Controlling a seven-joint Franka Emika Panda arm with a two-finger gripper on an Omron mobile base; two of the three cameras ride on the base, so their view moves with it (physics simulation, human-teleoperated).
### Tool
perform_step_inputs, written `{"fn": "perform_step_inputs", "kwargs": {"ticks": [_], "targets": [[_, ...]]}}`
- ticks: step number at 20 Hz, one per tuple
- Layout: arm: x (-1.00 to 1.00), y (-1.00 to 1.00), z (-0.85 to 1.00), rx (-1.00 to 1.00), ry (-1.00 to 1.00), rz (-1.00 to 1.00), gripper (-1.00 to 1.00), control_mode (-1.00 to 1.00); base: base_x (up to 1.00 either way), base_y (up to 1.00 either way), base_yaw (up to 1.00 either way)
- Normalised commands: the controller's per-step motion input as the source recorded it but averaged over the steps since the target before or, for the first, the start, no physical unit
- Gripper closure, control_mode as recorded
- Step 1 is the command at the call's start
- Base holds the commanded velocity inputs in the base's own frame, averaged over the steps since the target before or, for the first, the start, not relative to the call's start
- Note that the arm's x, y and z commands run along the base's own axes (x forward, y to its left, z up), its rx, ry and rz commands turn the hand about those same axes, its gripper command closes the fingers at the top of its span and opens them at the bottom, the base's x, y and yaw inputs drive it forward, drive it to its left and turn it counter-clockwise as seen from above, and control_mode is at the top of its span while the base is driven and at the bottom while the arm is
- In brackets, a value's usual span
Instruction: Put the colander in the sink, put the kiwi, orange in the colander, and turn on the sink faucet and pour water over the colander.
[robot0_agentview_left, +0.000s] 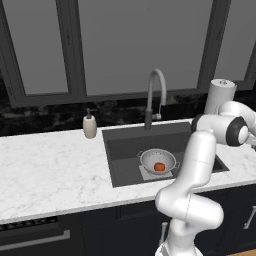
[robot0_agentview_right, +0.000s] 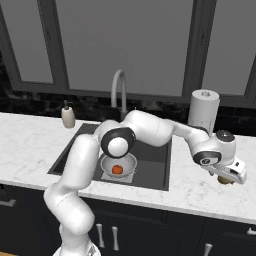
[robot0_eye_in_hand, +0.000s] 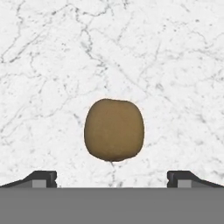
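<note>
The brown, egg-shaped kiwi (robot0_eye_in_hand: 113, 130) lies on the white marble worktop (robot0_eye_in_hand: 52, 65) at the middle of the hand view, directly ahead of the end effector (robot0_eye_in_hand: 112, 177). The two dark tips stand wide apart, one to each side of the fruit, holding nothing. Its long axis runs top to bottom in that view, so the narrow width faces the jaws. In the left base view the silver perforated metal colander (robot0_agentview_left: 158, 161) sits in the dark grey recessed sink (robot0_agentview_left: 125, 145) at centre, with the small red-orange orange (robot0_agentview_left: 159, 166) inside it.
</note>
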Motion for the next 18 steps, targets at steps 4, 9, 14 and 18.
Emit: {"fn": "perform_step_inputs", "kwargs": {"ticks": [4, 9, 14, 18], "targets": [[0.06, -0.20, -0.13, 0.00, 0.00, -0.01, -1.00, -1.00, 0.00, 0.00, 0.00], [0.12, -0.06, -0.18, 0.00, 0.00, 0.00, -1.00, -1.00, 0.00, 0.00, 0.00], [0.21, 0.00, -0.15, 0.00, 0.00, 0.00, -1.00, -1.00, 0.00, 0.00, 0.00], [0.09, -0.02, -0.14, 0.00, 0.00, 0.00, -1.00, -1.00, 0.00, 0.00, 0.00]]}}
